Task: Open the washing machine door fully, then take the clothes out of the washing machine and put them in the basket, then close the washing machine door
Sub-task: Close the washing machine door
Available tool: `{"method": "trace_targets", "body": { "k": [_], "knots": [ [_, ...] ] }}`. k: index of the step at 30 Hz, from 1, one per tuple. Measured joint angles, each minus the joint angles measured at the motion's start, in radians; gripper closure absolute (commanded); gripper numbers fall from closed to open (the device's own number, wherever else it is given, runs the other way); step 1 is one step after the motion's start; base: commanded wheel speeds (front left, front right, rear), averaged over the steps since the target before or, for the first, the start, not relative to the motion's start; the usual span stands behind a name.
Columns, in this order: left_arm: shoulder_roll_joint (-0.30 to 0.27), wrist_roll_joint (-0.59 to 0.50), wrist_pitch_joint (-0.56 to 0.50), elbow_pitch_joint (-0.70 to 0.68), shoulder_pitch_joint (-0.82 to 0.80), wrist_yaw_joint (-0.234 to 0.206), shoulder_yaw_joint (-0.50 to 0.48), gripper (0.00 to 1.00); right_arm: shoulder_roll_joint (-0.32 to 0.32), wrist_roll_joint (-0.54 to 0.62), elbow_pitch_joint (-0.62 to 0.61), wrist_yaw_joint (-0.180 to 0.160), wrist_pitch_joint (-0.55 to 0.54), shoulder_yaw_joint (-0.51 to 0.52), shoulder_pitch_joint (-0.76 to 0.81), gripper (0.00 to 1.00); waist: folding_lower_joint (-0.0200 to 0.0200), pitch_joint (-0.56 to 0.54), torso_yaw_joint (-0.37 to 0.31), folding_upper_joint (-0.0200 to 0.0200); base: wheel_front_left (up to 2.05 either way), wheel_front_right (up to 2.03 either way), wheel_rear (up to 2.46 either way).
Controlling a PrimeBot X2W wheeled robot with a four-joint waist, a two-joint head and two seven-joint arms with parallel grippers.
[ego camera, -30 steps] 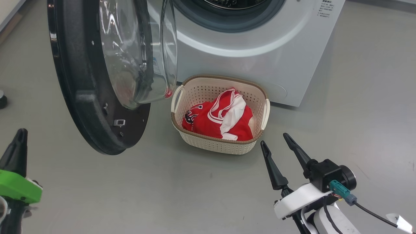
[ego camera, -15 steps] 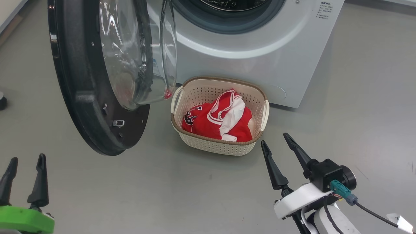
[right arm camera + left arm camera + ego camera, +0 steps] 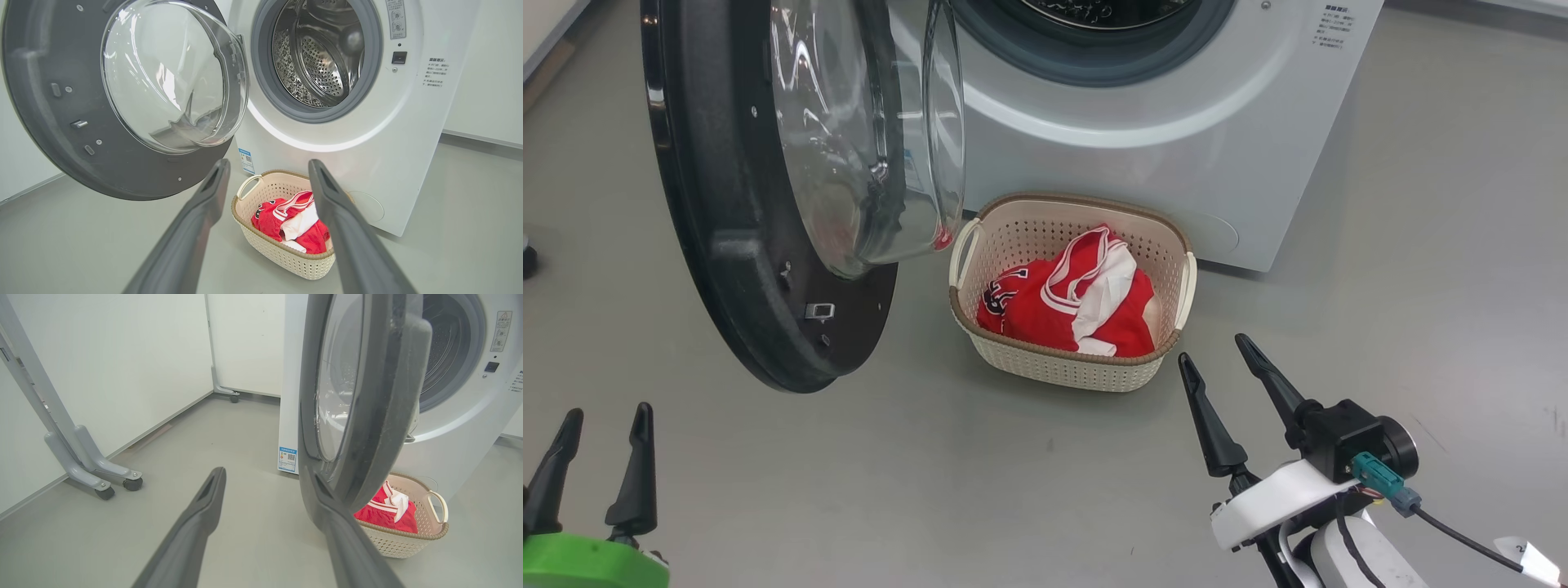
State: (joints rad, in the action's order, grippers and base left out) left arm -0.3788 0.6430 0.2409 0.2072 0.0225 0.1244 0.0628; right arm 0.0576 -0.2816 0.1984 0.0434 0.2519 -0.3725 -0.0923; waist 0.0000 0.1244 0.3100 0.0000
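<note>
The washing machine door hangs open to the left of the white washing machine, its glass bowl bulging toward the drum, which looks empty. The clothes, a red jersey with white trim, lie inside the cream basket on the floor before the machine. My left gripper stands open at the lower left, below the door and apart from it. My right gripper is open just right of the basket, holding nothing. The left wrist view shows the door edge-on close ahead.
A grey wheeled frame stands by the white wall panels at the left. A blue label marks the machine's side. A small dark object sits at the far left floor edge. Bare grey floor lies around both grippers.
My left gripper has gone from shut to open and has dropped lower in the head view. The right gripper, door and basket have stayed put.
</note>
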Motion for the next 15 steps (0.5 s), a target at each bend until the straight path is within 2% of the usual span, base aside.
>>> {"method": "trace_targets", "body": {
  "k": [12,15],
  "knots": [
    [0.0,-0.056,0.008,0.012,-0.001,0.001,0.002,0.0,0.0,-0.001,0.0,0.001,0.0,0.0,0.002,0.0,0.0,-0.003,-0.004,0.0,0.0,0.0,0.0],
    [0.008,-0.058,0.008,0.005,-0.003,0.001,-0.035,0.0,0.0,-0.001,0.0,0.001,0.0,0.0,0.002,0.0,0.0,-0.005,-0.003,0.0,0.0,0.0,0.0]
  ]
}}
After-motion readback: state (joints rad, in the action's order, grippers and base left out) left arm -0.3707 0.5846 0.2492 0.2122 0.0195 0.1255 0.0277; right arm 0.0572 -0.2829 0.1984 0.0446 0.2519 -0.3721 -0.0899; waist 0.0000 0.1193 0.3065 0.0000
